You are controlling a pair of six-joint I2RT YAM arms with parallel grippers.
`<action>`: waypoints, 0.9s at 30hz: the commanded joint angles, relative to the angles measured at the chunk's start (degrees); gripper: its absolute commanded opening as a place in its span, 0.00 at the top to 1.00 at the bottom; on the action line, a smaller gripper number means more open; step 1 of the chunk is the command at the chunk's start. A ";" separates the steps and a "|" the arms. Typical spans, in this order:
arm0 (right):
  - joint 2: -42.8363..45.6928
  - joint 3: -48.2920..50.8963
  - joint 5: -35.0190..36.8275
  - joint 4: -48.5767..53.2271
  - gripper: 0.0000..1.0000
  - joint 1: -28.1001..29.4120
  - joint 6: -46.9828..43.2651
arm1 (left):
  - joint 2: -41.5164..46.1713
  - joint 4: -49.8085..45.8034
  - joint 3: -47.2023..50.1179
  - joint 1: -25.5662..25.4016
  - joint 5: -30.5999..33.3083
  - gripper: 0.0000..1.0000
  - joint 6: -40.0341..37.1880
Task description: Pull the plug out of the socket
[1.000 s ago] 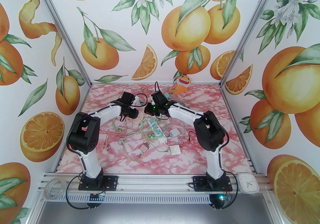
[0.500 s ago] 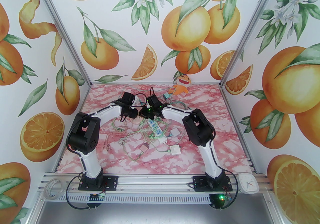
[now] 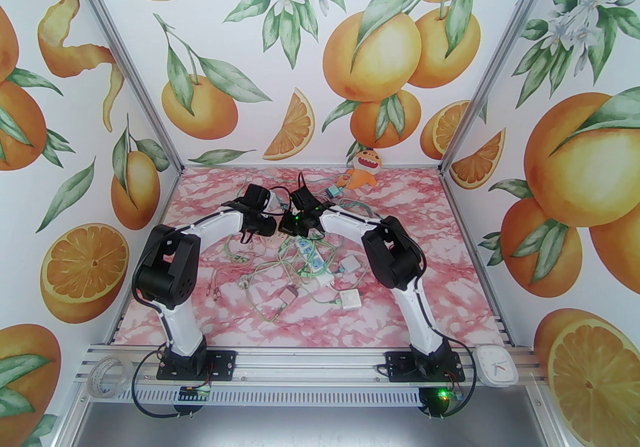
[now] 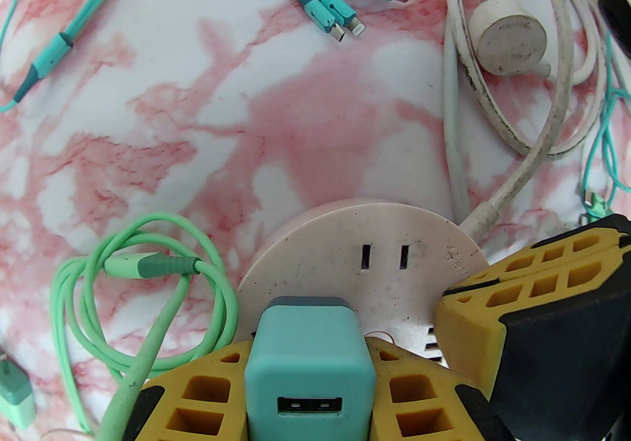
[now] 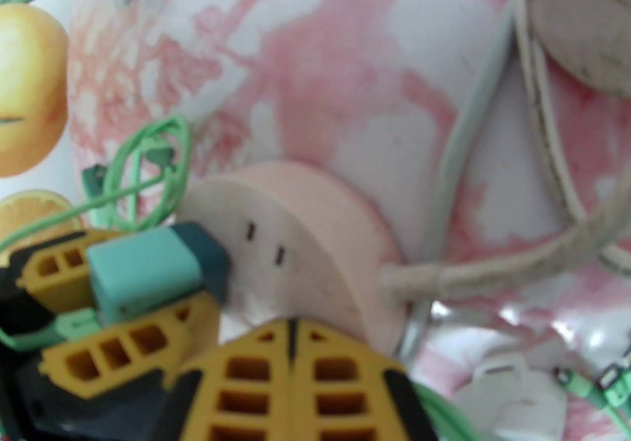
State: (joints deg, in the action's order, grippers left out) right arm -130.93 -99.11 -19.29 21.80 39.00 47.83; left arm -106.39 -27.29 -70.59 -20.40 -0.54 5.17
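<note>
A teal cube plug (image 4: 308,365) sits with its dark end against the face of the round pink socket (image 4: 365,251). My left gripper (image 4: 308,360) is shut on the plug, one yellow finger on each side. In the right wrist view the plug (image 5: 148,271) juts from the socket (image 5: 305,232) toward the left. My right gripper (image 5: 292,325) is shut, its joined tips pressed on the socket's face beside the plug. From above, the left gripper (image 3: 272,227) and the right gripper (image 3: 286,227) meet over the socket (image 3: 270,238).
A thick white cord with a round white plug (image 4: 508,42) loops right of the socket. A teal multi-head cable (image 4: 325,5) and a green cable (image 4: 148,266) lie nearby. A power strip (image 3: 310,260), white adapters (image 3: 350,299) and a plush toy (image 3: 364,167) lie around.
The right arm has swung left and down, bringing its shut gripper onto the socket next to the left gripper. The left arm has stayed where it was.
</note>
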 commanded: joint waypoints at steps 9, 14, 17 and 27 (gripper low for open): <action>-4.93 -1.39 6.80 13.51 1.00 0.68 -5.59 | 4.45 2.06 2.09 -5.09 8.01 0.86 -1.26; -5.38 -1.86 6.90 14.63 1.00 0.79 -6.25 | 4.09 1.02 0.98 -4.03 4.21 0.87 0.94; -5.41 -1.72 7.03 14.90 1.00 0.76 -6.44 | 4.18 0.70 0.07 -2.03 0.09 0.87 3.23; -5.16 -1.88 7.34 15.25 1.00 0.87 -6.63 | 5.27 0.95 -0.08 2.75 -6.62 0.87 7.01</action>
State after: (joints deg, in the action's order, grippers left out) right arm -131.63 -102.65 -16.25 28.14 39.75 42.06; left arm -104.84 -27.11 -69.10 -18.70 -4.71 10.22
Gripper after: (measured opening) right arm 0.052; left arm 0.297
